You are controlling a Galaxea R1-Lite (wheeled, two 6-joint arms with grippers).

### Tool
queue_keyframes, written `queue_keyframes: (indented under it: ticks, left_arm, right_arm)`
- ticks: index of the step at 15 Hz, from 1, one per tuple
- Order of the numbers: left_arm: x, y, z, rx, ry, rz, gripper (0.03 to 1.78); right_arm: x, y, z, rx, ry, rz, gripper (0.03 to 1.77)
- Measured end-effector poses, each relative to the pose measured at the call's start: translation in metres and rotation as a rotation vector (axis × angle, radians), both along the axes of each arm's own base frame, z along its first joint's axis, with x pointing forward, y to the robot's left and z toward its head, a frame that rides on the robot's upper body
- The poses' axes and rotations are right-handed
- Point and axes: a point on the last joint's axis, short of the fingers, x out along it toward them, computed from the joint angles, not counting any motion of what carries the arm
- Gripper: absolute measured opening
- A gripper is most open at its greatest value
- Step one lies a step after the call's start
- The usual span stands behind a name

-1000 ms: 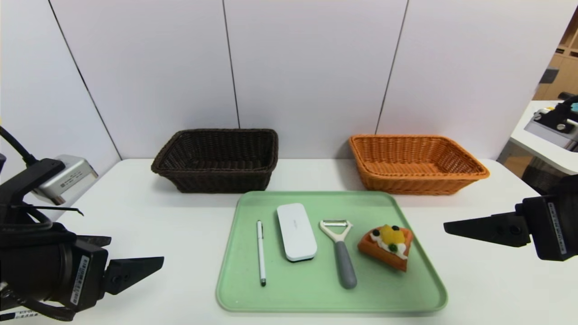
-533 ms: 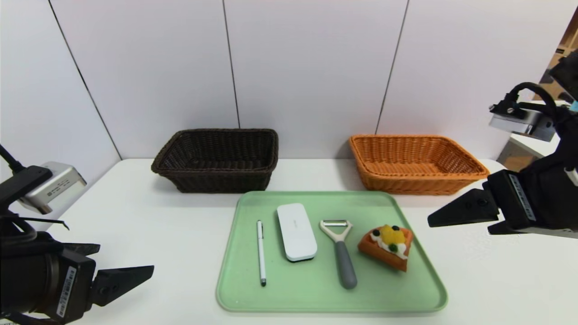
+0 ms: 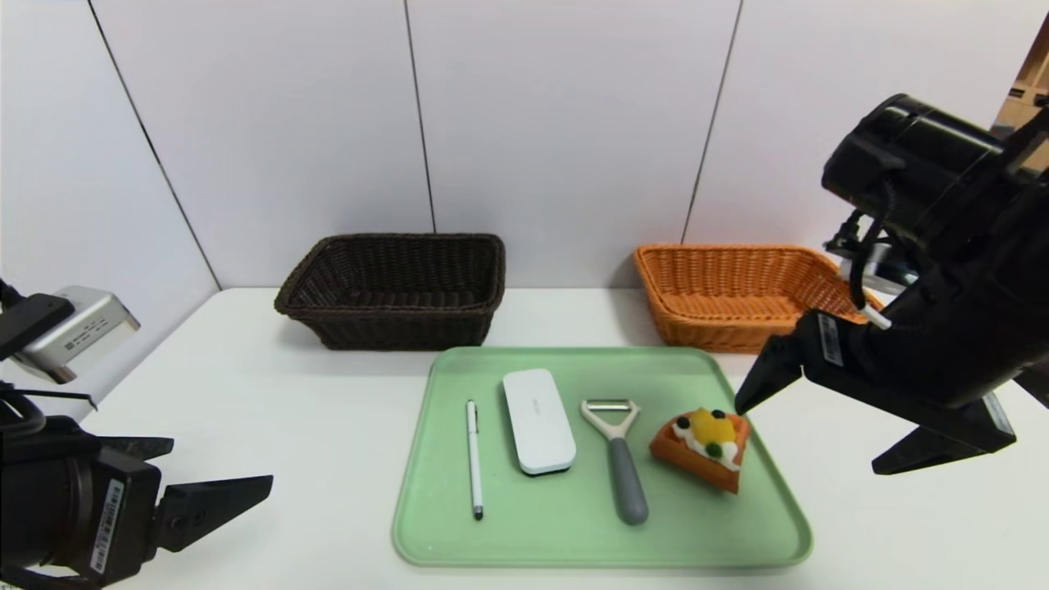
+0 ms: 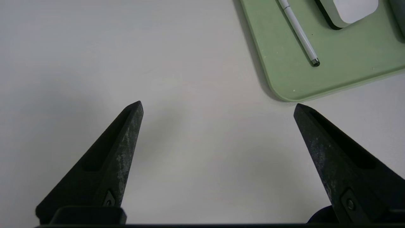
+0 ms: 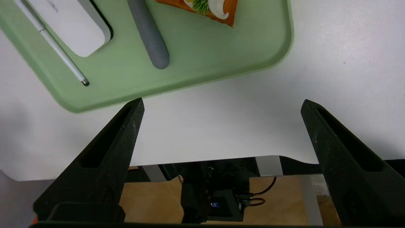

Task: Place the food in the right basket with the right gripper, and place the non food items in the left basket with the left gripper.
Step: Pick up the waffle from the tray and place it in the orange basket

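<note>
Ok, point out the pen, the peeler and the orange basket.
Pen [image 3: 474, 459]: head view, middle of its white barrel.
Peeler [image 3: 626, 483]: head view, on its grey handle.
Orange basket [image 3: 705, 331]: head view, front wall, left of the arm that partly hides it.

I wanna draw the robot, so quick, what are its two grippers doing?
Left gripper: open, holding nothing, over the table beside the tray.
Right gripper: open, holding nothing, near the waffle.
</note>
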Motion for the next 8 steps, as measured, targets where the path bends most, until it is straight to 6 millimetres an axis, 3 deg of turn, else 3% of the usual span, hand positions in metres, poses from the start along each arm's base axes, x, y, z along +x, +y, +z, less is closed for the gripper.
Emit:
queue_keyframes:
  ticks: [8]
  left_arm:
    - [0.004, -0.002, -0.001, 0.004, 0.006, -0.001, 1.69]
  right_arm:
    - [0.031, 0.01, -0.022, -0.045, 0.077, -0.022, 1.71]
